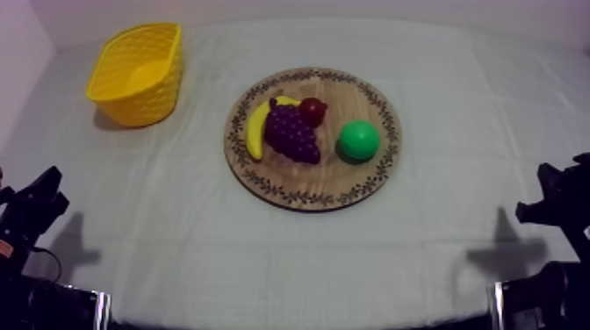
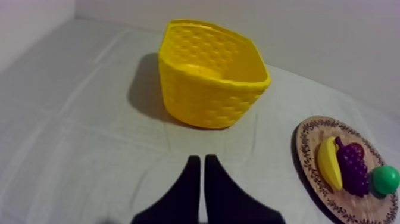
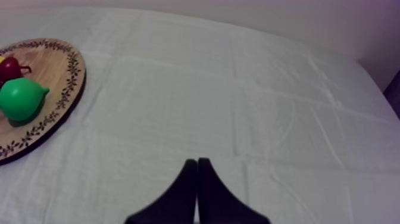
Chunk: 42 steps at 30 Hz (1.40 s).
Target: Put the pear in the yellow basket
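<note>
Currently I'm reading the pear (image 1: 359, 139) as lying far-left of my right gripper (image 3: 196, 162) (pressed together, holding nothing), the nearer one.

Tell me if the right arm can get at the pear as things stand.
Probably yes. The pear sits at the edge of the wooden board nearest the right gripper, with bare cloth between them; the grapes and small red fruit lie on its far side.
</note>
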Available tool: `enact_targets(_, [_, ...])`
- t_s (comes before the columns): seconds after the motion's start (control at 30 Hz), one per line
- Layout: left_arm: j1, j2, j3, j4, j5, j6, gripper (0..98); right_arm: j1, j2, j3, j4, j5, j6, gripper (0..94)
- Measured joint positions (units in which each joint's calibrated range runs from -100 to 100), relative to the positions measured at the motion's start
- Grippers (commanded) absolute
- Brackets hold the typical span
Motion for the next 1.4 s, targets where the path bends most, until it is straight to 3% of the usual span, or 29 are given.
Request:
enact_targets(0.17, [-0.32, -0.08, -0.12, -0.24, 1.49, -1.80, 0.1, 0.00, 0.00, 0.00, 0.00, 0.23, 0.03, 0.3])
enact_targets(0.4, [0.66, -0.17, -0.20, -0.24, 1.63, -10.66, 0.1, 0.00, 0.00, 0.00, 0.00, 0.23, 0.03, 0.3])
enact_targets(0.53, [0.66, -0.17, -0.20, -0.24, 1.73, -14.00, 0.1, -0.04, 0.00, 0.00, 0.00, 0.23, 0.03, 0.3])
enact_targets(0.77, [1.25, 1.61, -0.96, -0.24, 0.25, -15.43, 0.1, -0.04, 0.00, 0.00, 0.00, 0.23, 0.03, 0.3])
enact_targets(0.97, [2.46, 10.24, -9.38, -0.56, -1.44, -15.39, 0.1, -0.04, 0.00, 0.00, 0.00, 0.23, 0.03, 0.3])
enact_targets(1.2, [9.00, 28.67, -30.99, -5.54, 4.95, -10.97, 0.1, -0.04, 0.00, 0.00, 0.00, 0.23, 0.03, 0.3])
enact_targets(1.4, [18.30, 44.88, -50.82, -13.37, 13.51, -3.49, 0.1, -0.04, 0.00, 0.00, 0.00, 0.23, 0.03, 0.3])
